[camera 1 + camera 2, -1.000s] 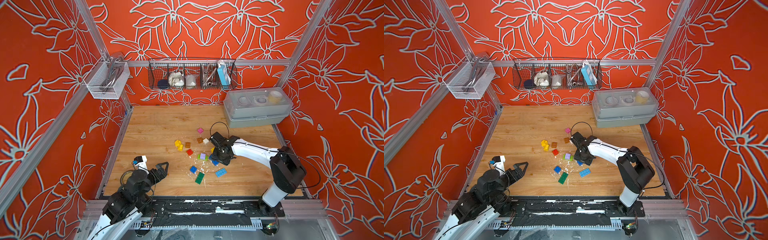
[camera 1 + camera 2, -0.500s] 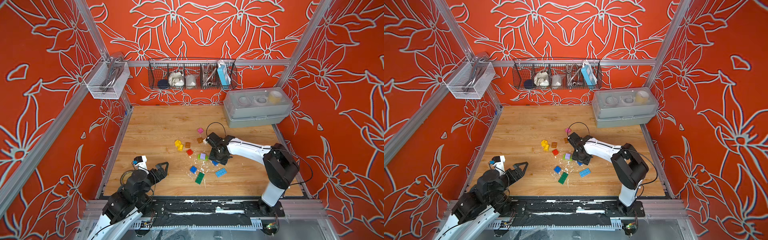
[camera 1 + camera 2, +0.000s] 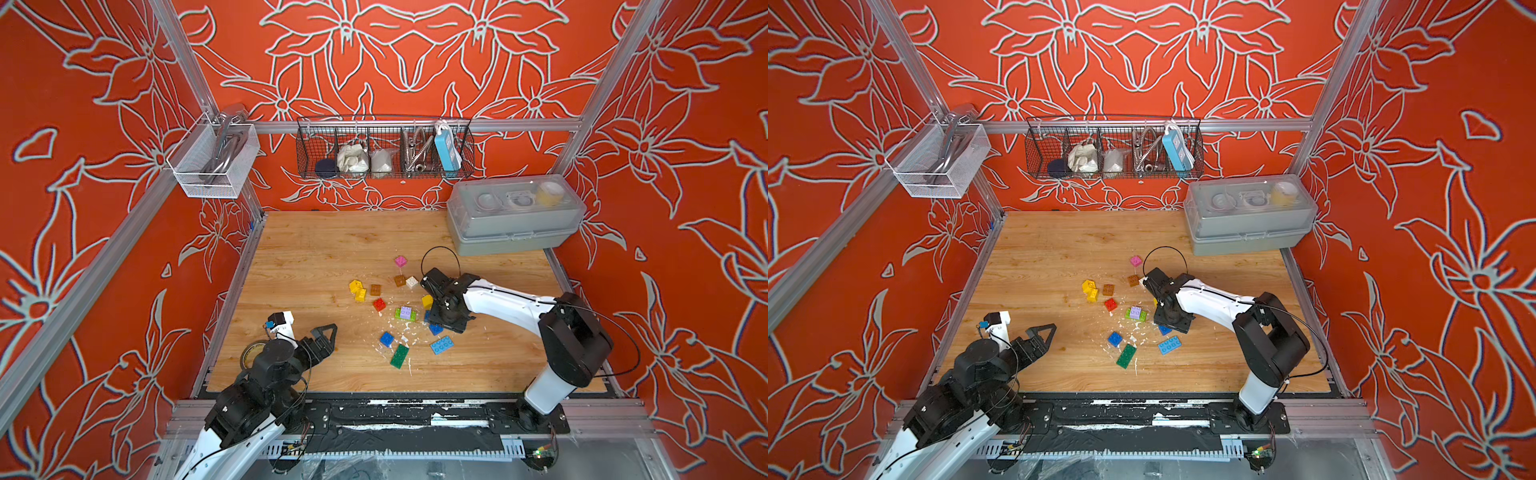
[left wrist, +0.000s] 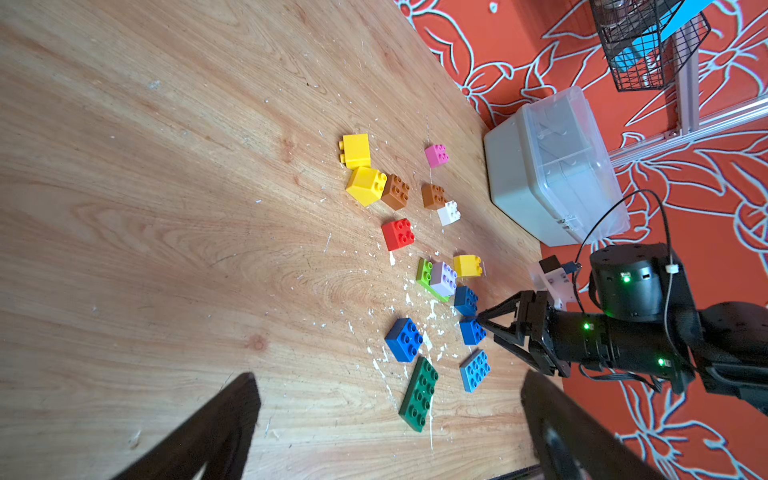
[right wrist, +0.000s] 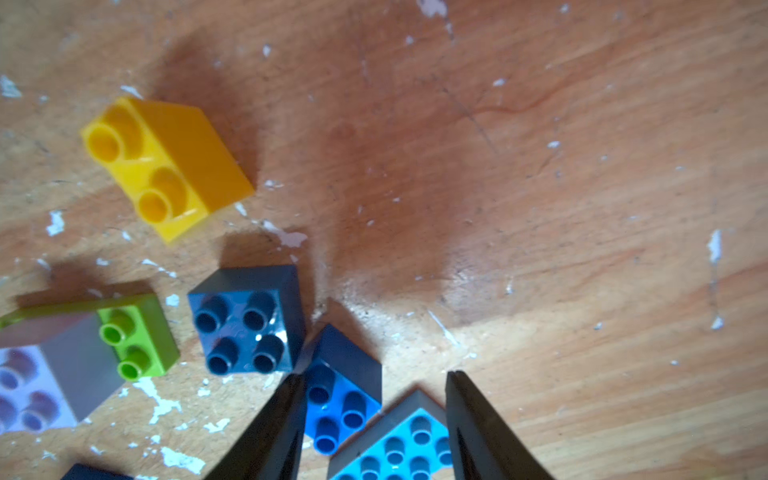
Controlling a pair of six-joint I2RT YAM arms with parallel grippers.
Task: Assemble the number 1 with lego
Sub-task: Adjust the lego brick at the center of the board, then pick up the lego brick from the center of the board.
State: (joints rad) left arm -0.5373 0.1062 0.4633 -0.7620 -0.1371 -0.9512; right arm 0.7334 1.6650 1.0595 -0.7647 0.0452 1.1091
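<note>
The blue brick (image 5: pixel 340 395), just right of and below the middle in both top views, sits only partly between the fingers of the right hand (image 5: pixel 372 374). That hand is half spread and grasping nothing.

Likely trouble: one finger seems against the brick's side while the pale blue plate (image 5: pixel 399 444) crowds the gap. Closing could twist the brick away or pinch the plate's corner too.

A second blue brick (image 5: pixel 245 324) nearly touches the first. All are hard, glossy, round-studded plastic, likely slippery on the flecked wooden surface (image 5: pixel 540 208).

The left hand (image 4: pixel 388 376) stands fully released, lower left of centre.
</note>
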